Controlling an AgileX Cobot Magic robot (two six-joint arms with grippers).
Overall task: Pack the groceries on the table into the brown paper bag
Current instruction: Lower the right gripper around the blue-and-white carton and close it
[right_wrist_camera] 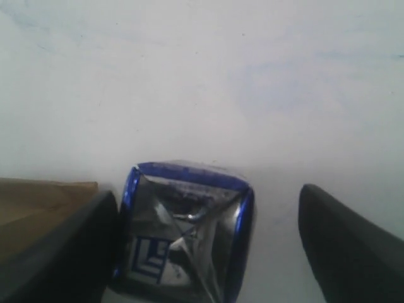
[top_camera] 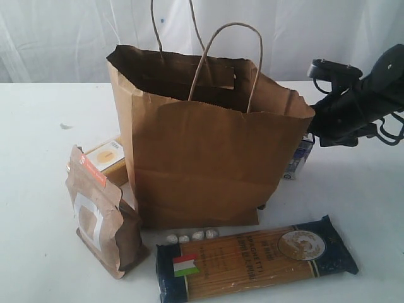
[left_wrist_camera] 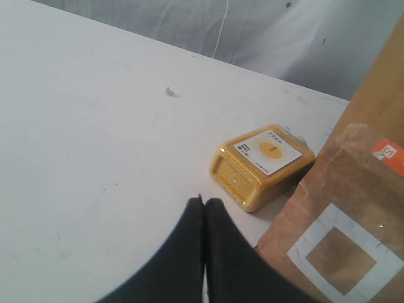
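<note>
**Right hand spread wide around a small carton beside the bag; left hand closed and empty**

In the middle of the white bench [top_camera: 38, 113]: the brown paper bag [top_camera: 208, 158], upright, mouth open, jagged top edge, twisted cord handles raised.

To the left of the bag in the exterior view: the yellow-grain bottle [top_camera: 108, 158], flat on its side, label up, close against the bag's wall. Just in front of it: the kraft pouch [top_camera: 101, 214], on its base and leaning a little, orange strip near the top, partly covering the bottle.

In front of the bag: the spaghetti packet [top_camera: 259, 262], long and dark blue, flat on the bench, Italian flag at its left end. Between packet and bag: a short row of small pale lumps [top_camera: 190, 237], too small to name.

At the bag's right corner: a small blue-edged carton [top_camera: 298, 158], upright, partly hidden behind the bag.

Right hand [right_wrist_camera: 208, 196]: low over that carton, fingers far apart, one on each side of its folded silvery top. One finger [right_wrist_camera: 63, 252] right against the carton's side, next to the bag's edge; the other finger [right_wrist_camera: 347, 246] apart from the carton, bare bench between. No grip on anything.

Left hand [left_wrist_camera: 202, 201]: fingers pressed together, nothing between them, over bare bench, near the bottle and the pouch.
</note>
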